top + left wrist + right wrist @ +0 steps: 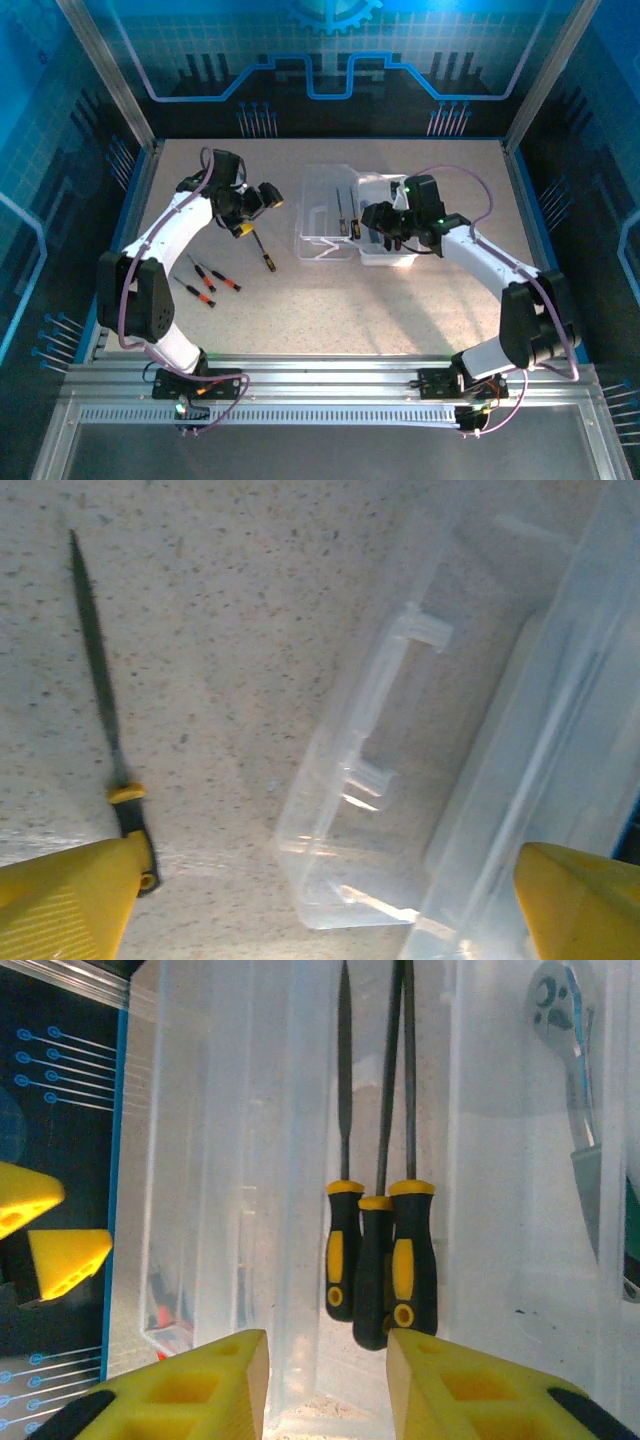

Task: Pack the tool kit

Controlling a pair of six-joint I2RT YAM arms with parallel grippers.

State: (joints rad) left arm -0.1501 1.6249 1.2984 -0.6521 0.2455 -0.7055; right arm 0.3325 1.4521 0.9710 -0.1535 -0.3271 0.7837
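Looking outward from your near edge, you are seeing three red-handled screwdrivers [203,275] lying loose on the table [330,320] ahead of the left arm; just beyond them a yellow-and-black-handled file [110,720] is lying on the bare surface, apart from the case; your left gripper [322,905] is hovering above it, jaws spread wide with nothing between them; to its right the clear case [325,215] is sitting open, its moulded handle [385,705] facing the file; your right gripper [328,1380] is hanging over the case, fingers partly apart and gripping nothing; just past its fingertips three yellow-and-black-handled tools [380,1260] are lying side by side inside, touching; beyond a clear wall a silver ratchet wrench [565,1050] is resting.
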